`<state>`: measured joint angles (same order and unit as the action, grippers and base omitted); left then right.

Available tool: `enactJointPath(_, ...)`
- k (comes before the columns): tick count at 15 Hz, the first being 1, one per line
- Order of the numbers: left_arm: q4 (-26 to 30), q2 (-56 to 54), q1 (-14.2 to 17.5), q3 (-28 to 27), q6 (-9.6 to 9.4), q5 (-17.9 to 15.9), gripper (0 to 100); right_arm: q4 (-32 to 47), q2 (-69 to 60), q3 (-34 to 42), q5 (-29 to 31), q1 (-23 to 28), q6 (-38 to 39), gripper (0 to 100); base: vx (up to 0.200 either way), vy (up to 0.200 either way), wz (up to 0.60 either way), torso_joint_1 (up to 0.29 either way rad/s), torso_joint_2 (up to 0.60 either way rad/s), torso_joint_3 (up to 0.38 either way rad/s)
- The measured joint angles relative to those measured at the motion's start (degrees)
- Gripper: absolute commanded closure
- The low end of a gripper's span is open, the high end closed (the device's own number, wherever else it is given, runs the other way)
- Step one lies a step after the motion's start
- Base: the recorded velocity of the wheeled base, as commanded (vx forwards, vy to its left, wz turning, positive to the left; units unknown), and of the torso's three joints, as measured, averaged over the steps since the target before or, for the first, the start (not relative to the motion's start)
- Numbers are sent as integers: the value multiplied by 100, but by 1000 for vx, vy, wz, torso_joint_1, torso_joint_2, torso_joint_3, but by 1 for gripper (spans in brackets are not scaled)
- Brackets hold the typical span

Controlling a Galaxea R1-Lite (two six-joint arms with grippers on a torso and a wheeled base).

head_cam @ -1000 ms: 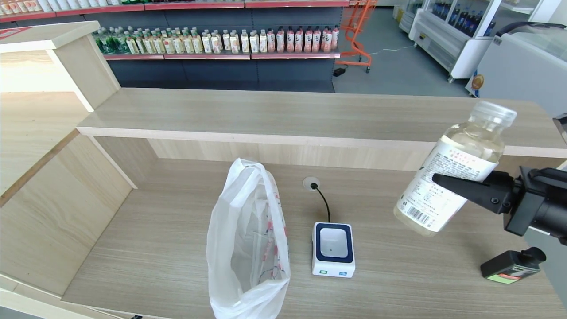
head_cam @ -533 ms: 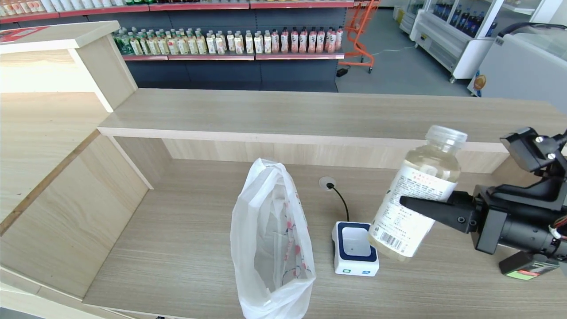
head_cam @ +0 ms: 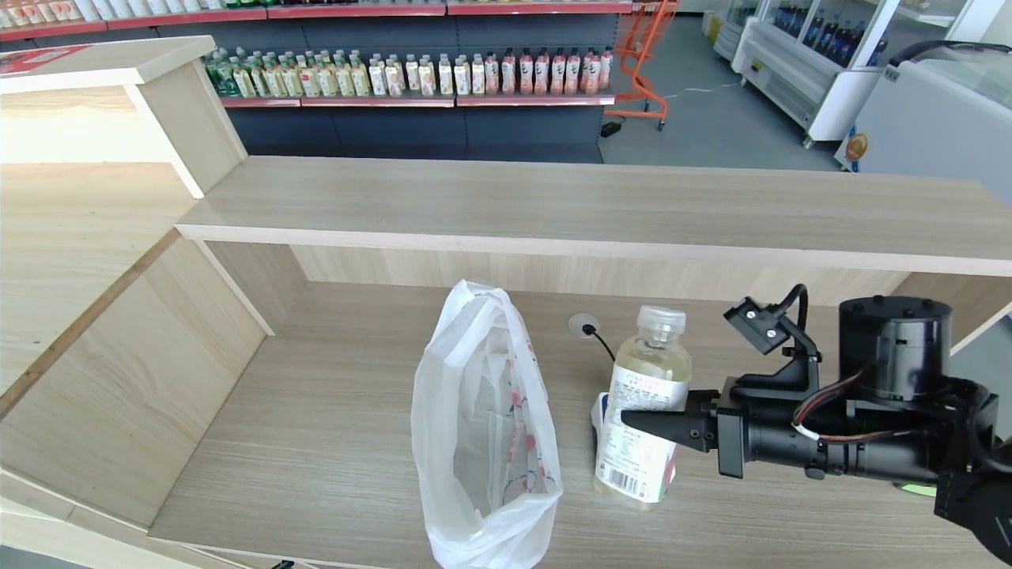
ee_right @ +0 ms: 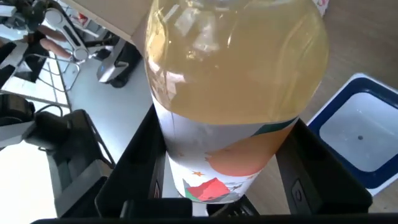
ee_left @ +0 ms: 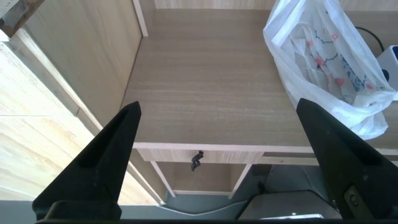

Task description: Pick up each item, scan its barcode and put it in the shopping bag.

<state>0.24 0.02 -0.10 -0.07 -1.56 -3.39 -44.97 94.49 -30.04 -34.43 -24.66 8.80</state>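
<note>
Now at the checkout: my right gripper (head_cam: 635,416) is closed on the bottle (head_cam: 650,367), which stands upright between the bag (head_cam: 486,427) and the arm, low over the counter (head_cam: 316,442). It covers most of the scanner (ee_right: 357,130) from the head camera; whether its base touches anything I cannot tell.

The step in hand, as I read it, is carrying the bottle to the bag. The barcode (head_cam: 628,480) sits near the foot of the label and faces back toward the robot, while the scanner's window looks upward. To do this well I would take the bottle past the scanner, bring it over the bag's open mouth rather than against its side, and let go there. I would keep the move slow, since the liquid will shift its weight.

The grip looks sound. One black finger (head_cam: 664,423) crosses the front of the label about halfway up the body, the other is hidden behind, and the wrist camera shows the bottle (ee_right: 236,93) seated between both, touching each side. The barcode lies below the finger, so nothing of the hand covers it.

My left gripper (ee_left: 217,106) hangs wide open over the counter's near edge, holding nothing, with the bag (ee_left: 329,68) near it and off to one side, its mouth open.
</note>
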Motion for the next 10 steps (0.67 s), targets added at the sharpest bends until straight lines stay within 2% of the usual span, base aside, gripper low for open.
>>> enactJointPath(3,2,0,0,2,0,-5,0,-757,855,-278,-2,-304,-394,100,0,0,0,0,0,0)
enactJointPath(5,0,0,0,2,-2,-5,0,-1161,1513,-761,2,-551,-646,100,0,0,0,0,0,0)
enactJointPath(10,0,0,0,0,-2,-5,0,-1440,2988,-2181,30,-933,-1892,100,0,0,0,0,0,0)
